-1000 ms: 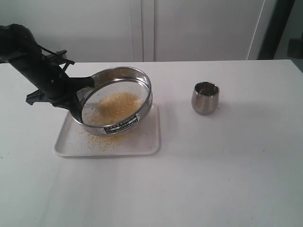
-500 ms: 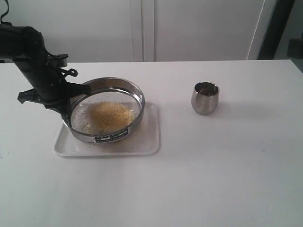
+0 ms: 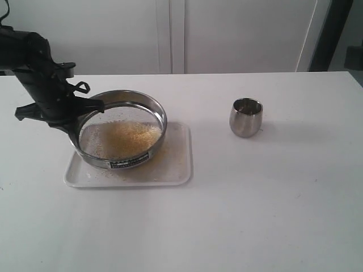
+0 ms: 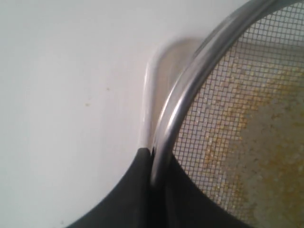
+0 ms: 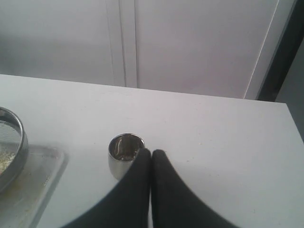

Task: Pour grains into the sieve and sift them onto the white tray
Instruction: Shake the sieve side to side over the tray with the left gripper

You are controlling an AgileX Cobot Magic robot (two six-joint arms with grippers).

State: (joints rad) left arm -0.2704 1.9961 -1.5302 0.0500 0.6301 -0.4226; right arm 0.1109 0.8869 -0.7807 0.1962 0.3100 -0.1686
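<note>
The sieve (image 3: 127,162), golden grains (image 3: 127,136) heaped on its mesh, hangs at a slight tilt over the white tray (image 3: 177,169), which is dusted with fine yellow siftings. The black left arm (image 3: 31,54) reaches in from 9 o'clock, its left fingers (image 4: 133,190) clamped on the sieve's steel rim at its 9 o'clock side. Whether sieve and tray touch cannot be told. At the tray's 3 o'clock, well apart on the counter (image 3: 255,198), stands a steel cup (image 3: 246,117). The right fingers (image 5: 137,190), pressed together and holding nothing, hover near it, their arm outside the wide view.
</note>
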